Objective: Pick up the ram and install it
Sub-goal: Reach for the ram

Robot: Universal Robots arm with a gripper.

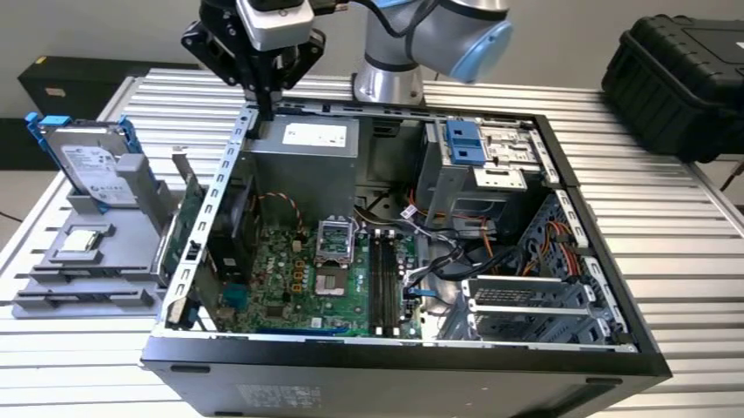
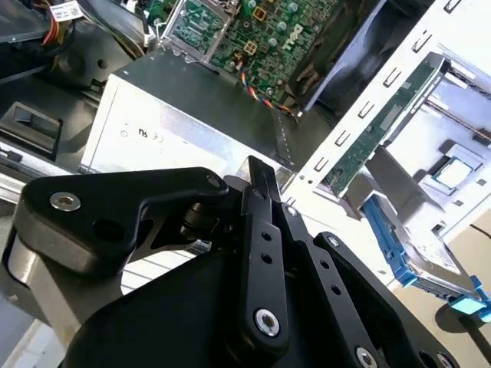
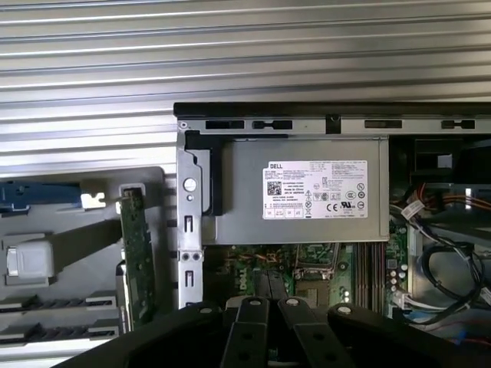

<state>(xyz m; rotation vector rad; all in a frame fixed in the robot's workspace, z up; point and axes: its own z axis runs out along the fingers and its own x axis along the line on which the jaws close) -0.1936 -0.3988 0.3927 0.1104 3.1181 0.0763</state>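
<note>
Ram is judged to be the dark blue-green strip standing on edge among the memory slots of the board, at 6 o'clock from the power supply in the exterior view. Whether it is pressed fully home cannot be told. No such stick is seen on the grey holder at 9 o'clock of the case, where the green card with its bracket and the drive are stood. A half-seated stick is judged the main risk: with one end high or a latch not closed, it could tilt or lose contact. The loose cables lying just beside the slots at 3 o'clock could also be caught by any push made there. A second risk lies with the gripper, which is held above the case's corner at 11 o'clock, over the wall's rim beside the power supply. A straight drop from that spot would be met by sheet metal. In the second wrist view the fingers are seen drawn together, with nothing held between them and nothing touched.
</note>
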